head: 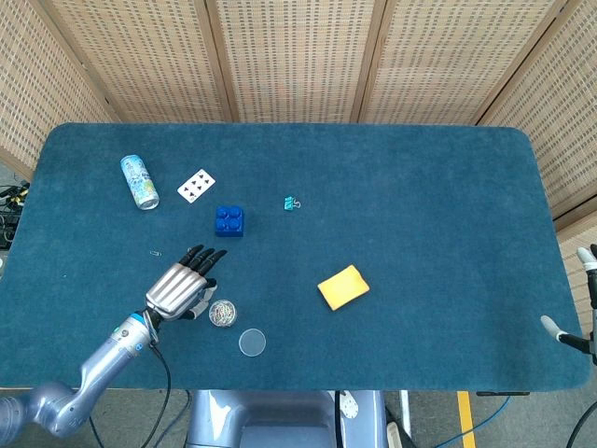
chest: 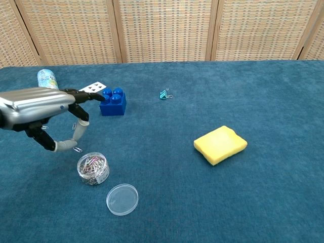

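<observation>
While the small jar of paper clips [head: 222,313] stands open in the lower left of the table [head: 420,187], the left hand [head: 179,287] hovers just beside it, thumb and index fingertips together. In the chest view the same hand [chest: 48,109] hangs above and to the left of the jar [chest: 92,168], its thumb curving down toward a loose paper clip [chest: 77,149] on the cloth. Just below the jar lies its clear round lid [head: 252,343]. Beyond the fingertips sits a blue building block [head: 229,220], with a playing card [head: 196,186] and a drink can [head: 138,181] on its side toward the upper left. A teal binder clip [head: 291,203] lies near centre, a yellow sponge [head: 342,287] to its lower right. Only part of the right hand [head: 583,313] shows at the right edge, open and empty.
</observation>
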Available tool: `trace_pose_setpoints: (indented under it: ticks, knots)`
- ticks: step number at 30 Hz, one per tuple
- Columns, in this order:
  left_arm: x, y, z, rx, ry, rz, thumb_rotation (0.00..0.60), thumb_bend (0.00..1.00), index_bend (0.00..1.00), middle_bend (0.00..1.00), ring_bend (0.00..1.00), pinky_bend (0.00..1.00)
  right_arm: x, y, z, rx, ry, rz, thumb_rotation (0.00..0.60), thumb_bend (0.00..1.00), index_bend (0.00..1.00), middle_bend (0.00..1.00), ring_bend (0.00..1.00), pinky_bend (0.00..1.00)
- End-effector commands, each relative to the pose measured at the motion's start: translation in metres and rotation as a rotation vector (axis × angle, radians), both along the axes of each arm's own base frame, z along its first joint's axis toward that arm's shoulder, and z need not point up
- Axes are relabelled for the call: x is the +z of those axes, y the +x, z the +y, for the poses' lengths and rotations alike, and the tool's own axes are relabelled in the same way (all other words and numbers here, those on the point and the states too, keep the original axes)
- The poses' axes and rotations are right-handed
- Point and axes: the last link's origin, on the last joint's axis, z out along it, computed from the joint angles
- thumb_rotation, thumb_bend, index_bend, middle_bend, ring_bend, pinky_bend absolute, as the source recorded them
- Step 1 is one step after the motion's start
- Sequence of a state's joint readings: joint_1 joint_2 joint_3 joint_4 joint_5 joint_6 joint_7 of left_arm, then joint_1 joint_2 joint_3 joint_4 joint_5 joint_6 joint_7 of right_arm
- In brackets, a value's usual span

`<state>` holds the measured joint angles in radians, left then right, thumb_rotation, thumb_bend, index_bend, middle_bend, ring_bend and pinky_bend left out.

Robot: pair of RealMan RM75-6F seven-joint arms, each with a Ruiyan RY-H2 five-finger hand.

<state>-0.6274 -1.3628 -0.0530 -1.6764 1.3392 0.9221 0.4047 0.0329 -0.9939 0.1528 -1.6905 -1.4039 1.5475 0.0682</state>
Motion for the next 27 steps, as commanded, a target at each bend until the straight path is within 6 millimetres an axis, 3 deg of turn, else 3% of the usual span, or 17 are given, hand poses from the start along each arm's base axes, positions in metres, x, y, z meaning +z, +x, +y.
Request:
trace_pose_setpoints:
  ticks: [1, 10, 20, 23, 27]
  knots:
    - [-0.011, 0.004, -0.007, 0.0, -0.028, 0.005, 0.6, 0.41, 0.62, 0.0, 0.0, 0.0, 0.001, 0.0, 0.0, 0.001, -0.001, -0.003, 0.6, 0.0, 0.0, 0.0, 0.0, 0.0]
    - [-0.028, 0.002, -0.012, 0.015, -0.067, -0.004, 0.6, 0.41, 0.62, 0.0, 0.0, 0.0, 0.002, 0.0, 0.001, 0.002, -0.001, -0.006, 0.6, 0.0, 0.0, 0.0, 0.0, 0.0]
    - [-0.03, -0.001, -0.01, 0.029, -0.06, -0.022, 0.6, 0.41, 0.59, 0.0, 0.0, 0.0, 0.002, 0.0, 0.0, 0.003, -0.001, -0.009, 0.6, 0.0, 0.0, 0.0, 0.0, 0.0]
    - [-0.03, -0.002, -0.009, 0.028, -0.064, -0.039, 0.6, 0.35, 0.5, 0.0, 0.0, 0.0, 0.002, 0.0, 0.001, 0.004, -0.001, -0.008, 0.6, 0.0, 0.0, 0.0, 0.0, 0.0]
    - [-0.031, -0.003, -0.009, 0.026, -0.063, -0.066, 0.6, 0.2, 0.29, 0.0, 0.0, 0.0, 0.001, 0.0, 0.001, 0.004, 0.0, -0.006, 0.6, 0.0, 0.0, 0.0, 0.0, 0.0]
